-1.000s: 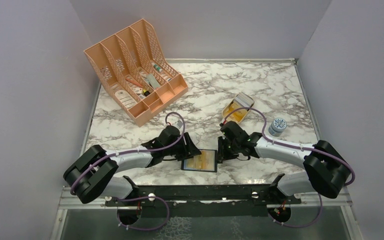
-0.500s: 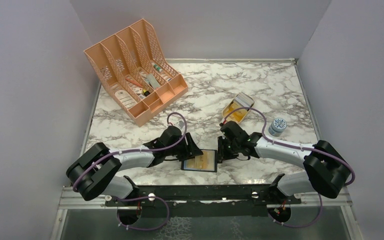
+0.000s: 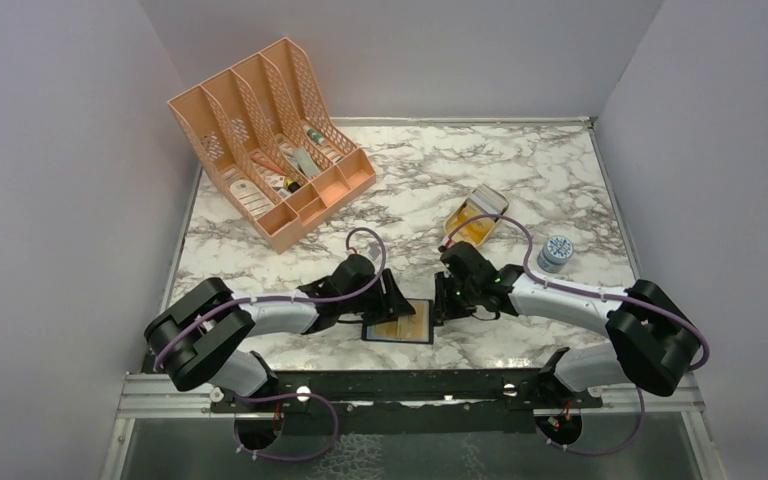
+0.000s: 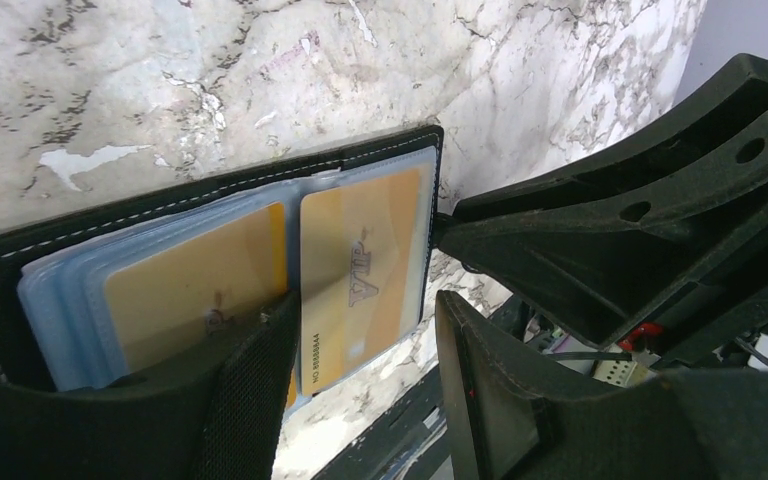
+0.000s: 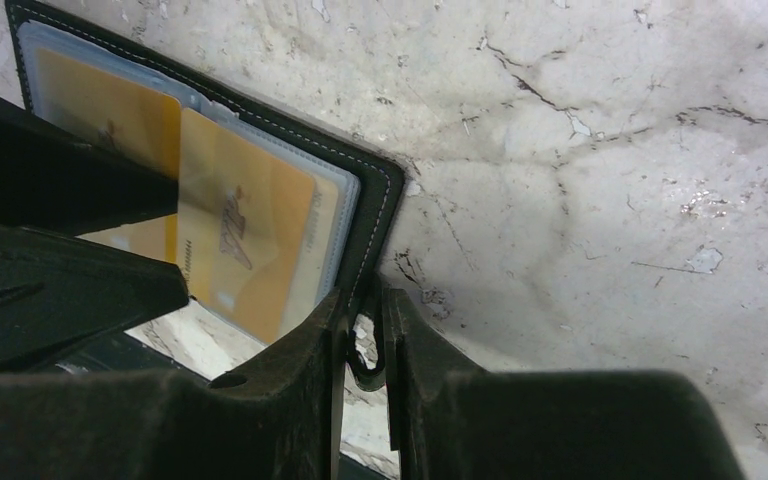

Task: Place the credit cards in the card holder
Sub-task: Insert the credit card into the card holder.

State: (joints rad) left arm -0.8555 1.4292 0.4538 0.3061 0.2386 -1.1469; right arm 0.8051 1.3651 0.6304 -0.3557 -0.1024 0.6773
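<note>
The card holder (image 3: 398,322) lies open on the marble tabletop (image 3: 520,180) at 6 o'clock, long axis 9-to-3, two tan-orange cards (image 4: 360,270) in its sleeves, one reading "VIP". Right fingers (image 5: 365,335) pinch its 3 o'clock edge; left fingers (image 4: 360,385) stand parted over the cards.

A peach plastic slotted desk organiser (image 3: 270,138) stands on the marble-patterned table (image 3: 550,165). An open gold metal tin (image 3: 476,216) lies to the organiser's right. A small round blue-grey container (image 3: 556,253) sits further right.
</note>
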